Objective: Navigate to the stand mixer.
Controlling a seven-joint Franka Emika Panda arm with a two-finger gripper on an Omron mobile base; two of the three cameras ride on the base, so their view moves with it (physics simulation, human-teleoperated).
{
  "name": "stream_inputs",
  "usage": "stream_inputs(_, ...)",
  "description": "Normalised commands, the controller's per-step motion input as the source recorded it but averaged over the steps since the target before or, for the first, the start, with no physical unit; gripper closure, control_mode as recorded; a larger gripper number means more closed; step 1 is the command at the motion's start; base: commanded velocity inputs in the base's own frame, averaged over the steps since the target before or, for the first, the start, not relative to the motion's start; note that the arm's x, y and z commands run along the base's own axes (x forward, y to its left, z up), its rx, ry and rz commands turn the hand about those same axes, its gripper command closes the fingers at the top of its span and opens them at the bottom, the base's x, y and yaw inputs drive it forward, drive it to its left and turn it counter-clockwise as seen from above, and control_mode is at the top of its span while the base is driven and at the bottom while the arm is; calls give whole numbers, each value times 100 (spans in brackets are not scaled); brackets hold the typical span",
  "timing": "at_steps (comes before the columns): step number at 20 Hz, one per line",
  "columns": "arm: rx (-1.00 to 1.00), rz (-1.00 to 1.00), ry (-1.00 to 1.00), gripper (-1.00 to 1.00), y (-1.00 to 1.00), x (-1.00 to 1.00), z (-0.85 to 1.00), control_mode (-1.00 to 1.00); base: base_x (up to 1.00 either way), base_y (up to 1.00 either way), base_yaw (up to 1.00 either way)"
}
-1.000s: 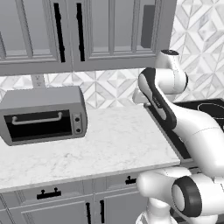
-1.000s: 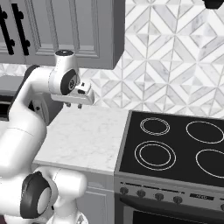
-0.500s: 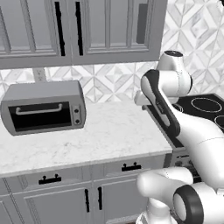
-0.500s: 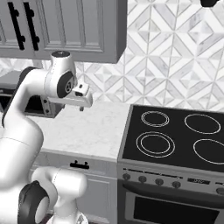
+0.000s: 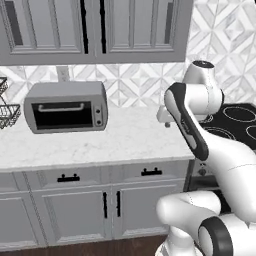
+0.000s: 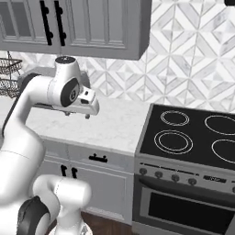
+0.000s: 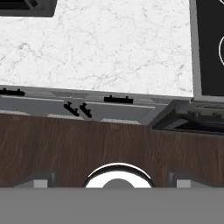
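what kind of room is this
A kitchen, rendered rather than real: a toaster oven sits on a marble counter under grey wall cabinets, with a black stove beside it.

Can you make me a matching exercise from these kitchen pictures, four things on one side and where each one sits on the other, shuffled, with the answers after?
Things:
1. toaster oven
2. stove
3. wire basket
4. upper cabinets

Places:
A. on the wall above the marble counter
B. at the counter's far left end, left of the toaster oven
C. on the counter, against the patterned backsplash
D. right of the counter, with a black cooktop

Pairs: 1-C, 2-D, 3-B, 4-A
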Motion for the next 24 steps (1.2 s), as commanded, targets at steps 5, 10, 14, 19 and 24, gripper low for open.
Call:
stream_inputs(5,0,0,0,-100,0,0,0,100,-28,-11,55)
stream_inputs(10,0,0,0,-100,0,0,0,100,-15,-8,58)
stream_inputs(14,0,0,0,-100,0,0,0,100,-3,0,62)
stream_inputs(19,0,0,0,-100,0,0,0,100,0,0,71)
stream_inputs(24,0,0,0,-100,0,0,0,100,0,0,81)
